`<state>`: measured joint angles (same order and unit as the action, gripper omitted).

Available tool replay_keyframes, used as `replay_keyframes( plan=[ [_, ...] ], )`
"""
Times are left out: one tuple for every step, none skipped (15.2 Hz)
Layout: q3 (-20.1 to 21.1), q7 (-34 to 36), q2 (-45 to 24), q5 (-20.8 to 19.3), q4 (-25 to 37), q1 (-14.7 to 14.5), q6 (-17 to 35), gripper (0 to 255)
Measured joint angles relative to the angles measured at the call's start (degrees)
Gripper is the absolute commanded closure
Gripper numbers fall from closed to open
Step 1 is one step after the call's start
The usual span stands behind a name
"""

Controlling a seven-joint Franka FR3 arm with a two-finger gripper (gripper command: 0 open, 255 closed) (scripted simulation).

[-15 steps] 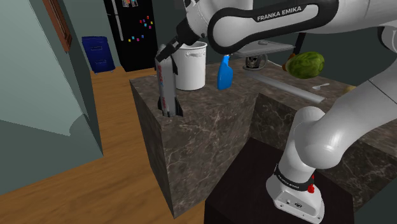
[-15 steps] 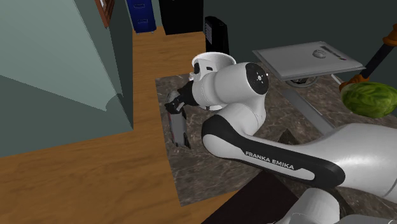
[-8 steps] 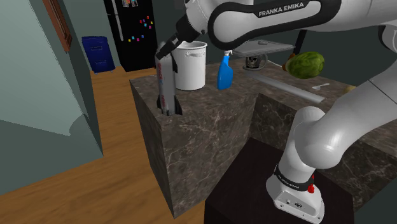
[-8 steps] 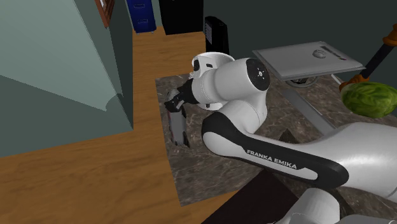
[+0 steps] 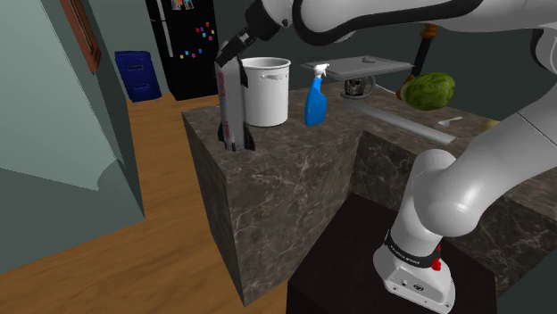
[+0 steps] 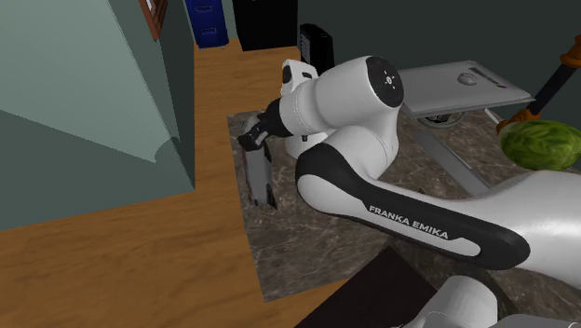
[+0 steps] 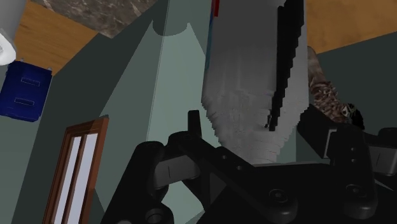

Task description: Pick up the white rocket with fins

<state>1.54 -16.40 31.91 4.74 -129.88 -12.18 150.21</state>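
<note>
— One question: has it got the white rocket (image 5: pixel 230 107)?
— Yes; the black gripper (image 5: pixel 235 53) squeezes its nose between both fingers; it stands upright over the counter (image 5: pixel 295 165) corner, beside the white pot (image 5: pixel 266 89).
— Done, then?
— Nearly, I think; the fins look barely off the top; it needs lifting higher.

pretty dim flat light all round, white arm (image 5: pixel 455 187) brightest with soft shading, counter (image 5: pixel 268 223) near side darker, rocket (image 7: pixel 242 95) blocky-stepped up close
</note>
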Motion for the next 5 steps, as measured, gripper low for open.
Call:
replay_keyframes(
  plan=[
    [0.05,0.11,-0.26,-0.07,1.03,0.06,-0.78,255],
    [0.05,0.14,-0.49,-0.11,1.83,0.08,-1.34,255],
    [-0.21,-0.10,-0.56,-0.07,2.63,0.06,-2.10,255],
    [-0.12,0.05,-0.56,-0.14,3.38,0.12,-2.83,255],
    [-0.09,0.12,-0.66,-0.18,4.08,0.15,-3.43,255]
  ],
)
